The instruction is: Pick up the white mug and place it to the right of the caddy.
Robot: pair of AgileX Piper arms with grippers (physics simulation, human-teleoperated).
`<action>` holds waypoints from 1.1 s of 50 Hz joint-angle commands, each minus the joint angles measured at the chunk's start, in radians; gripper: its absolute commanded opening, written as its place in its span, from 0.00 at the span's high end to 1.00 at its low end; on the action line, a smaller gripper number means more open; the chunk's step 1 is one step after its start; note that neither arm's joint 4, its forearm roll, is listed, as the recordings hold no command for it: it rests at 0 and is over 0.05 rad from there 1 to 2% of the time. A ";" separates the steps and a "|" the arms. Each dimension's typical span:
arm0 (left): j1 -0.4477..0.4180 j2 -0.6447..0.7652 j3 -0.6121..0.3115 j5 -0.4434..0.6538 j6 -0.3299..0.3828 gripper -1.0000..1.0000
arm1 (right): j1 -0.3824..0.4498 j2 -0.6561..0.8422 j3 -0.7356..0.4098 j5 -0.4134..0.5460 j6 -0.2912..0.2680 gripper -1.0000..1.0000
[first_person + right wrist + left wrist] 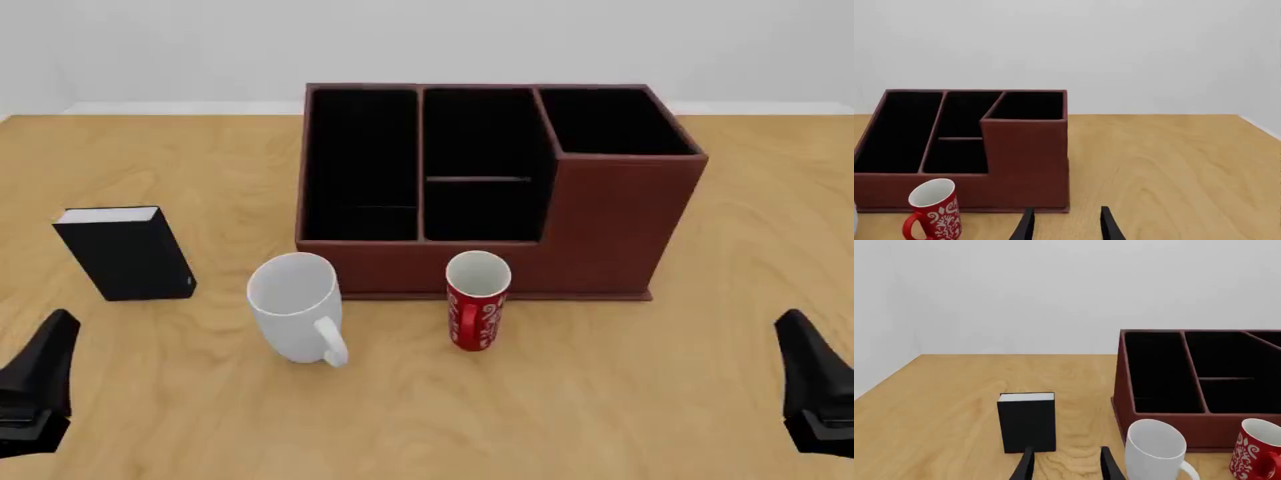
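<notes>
Wood table [667, 400]: white mug [296, 306] upright before caddy [494, 190], both grippers spread, empty.

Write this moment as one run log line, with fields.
stage: before grasp | white mug: upright, front of caddy | left claw: open | right claw: open

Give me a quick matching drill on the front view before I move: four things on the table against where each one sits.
Things:
1. white mug
2. red mug
3. black book
4. caddy

Places:
A. far left, standing alone
B. back centre, biggest item
C. in front of the caddy's left compartment
D. in front of the caddy's middle compartment

Pairs: 1-C, 2-D, 3-A, 4-B
</notes>
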 commanded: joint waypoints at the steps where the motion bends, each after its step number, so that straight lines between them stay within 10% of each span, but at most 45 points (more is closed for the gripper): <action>1: 0.000 0.006 -0.003 -0.001 0.000 0.00 | -0.005 0.013 -0.003 -0.006 -0.010 0.00; 18: 0.000 0.006 -0.003 -0.001 0.000 0.00 | 0.026 0.004 -0.041 0.024 -0.008 0.00; 55: 0.000 0.006 -0.003 -0.001 0.000 0.00 | 0.203 0.089 -0.666 0.543 -0.204 0.00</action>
